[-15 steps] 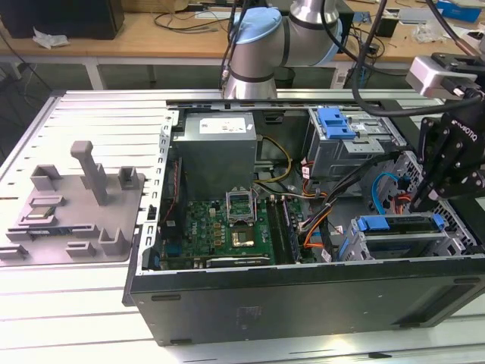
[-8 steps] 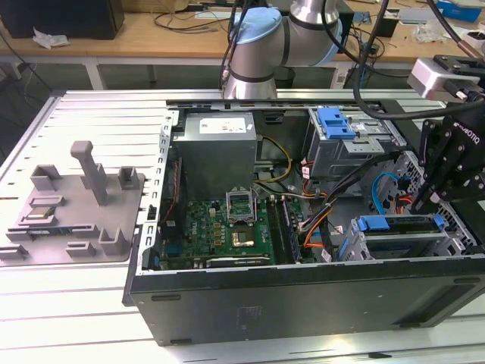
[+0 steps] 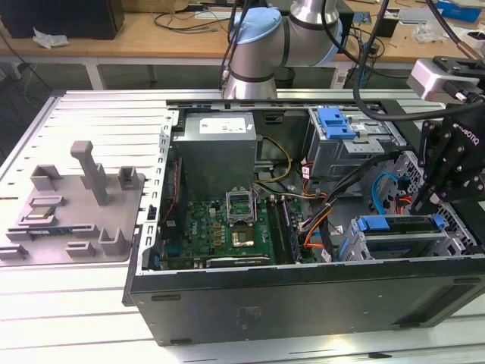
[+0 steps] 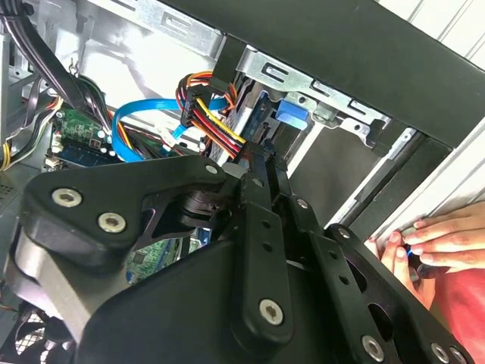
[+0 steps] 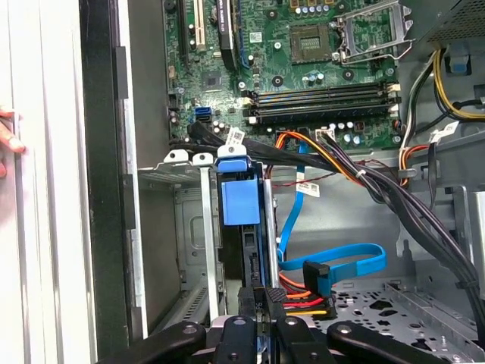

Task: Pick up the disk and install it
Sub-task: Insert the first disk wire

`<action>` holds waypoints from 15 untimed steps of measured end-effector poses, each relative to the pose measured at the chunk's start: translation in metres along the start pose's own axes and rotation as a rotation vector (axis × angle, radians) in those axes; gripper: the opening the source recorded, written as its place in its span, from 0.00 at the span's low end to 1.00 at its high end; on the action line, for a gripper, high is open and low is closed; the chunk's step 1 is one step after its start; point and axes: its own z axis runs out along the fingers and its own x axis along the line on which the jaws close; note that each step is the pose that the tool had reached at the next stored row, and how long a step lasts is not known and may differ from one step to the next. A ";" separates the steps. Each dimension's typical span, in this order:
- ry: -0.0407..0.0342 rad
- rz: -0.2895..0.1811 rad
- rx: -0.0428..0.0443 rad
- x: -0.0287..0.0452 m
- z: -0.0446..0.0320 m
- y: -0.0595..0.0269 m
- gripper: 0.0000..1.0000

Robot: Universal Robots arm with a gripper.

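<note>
Standing edge-on in its metal cage (image 5: 189,227), the disk (image 5: 251,254) lay straight ahead of the pincer (image 5: 261,307), close at its tip; the pincer was clamped nearly shut. Cables (image 5: 295,299) crowded just beside the pincer. The second wrist view caught hands beyond the case's (image 4: 364,68) outer edge, off to the pincer's side. The case sat on a slatted table (image 3: 76,326).

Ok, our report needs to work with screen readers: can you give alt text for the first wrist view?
The gripper hangs close to the disk, which stands on edge in a metal drive cage inside an open computer case. Beyond it lie the motherboard and bundled cables.
</note>
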 end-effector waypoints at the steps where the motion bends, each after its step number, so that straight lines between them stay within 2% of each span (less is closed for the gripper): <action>1: 0.0001 0.000 0.0000 0.0000 0.0001 0.0000 0.17; 15: 0.0019 -0.034 0.0028 -0.0012 0.0004 0.0001 0.17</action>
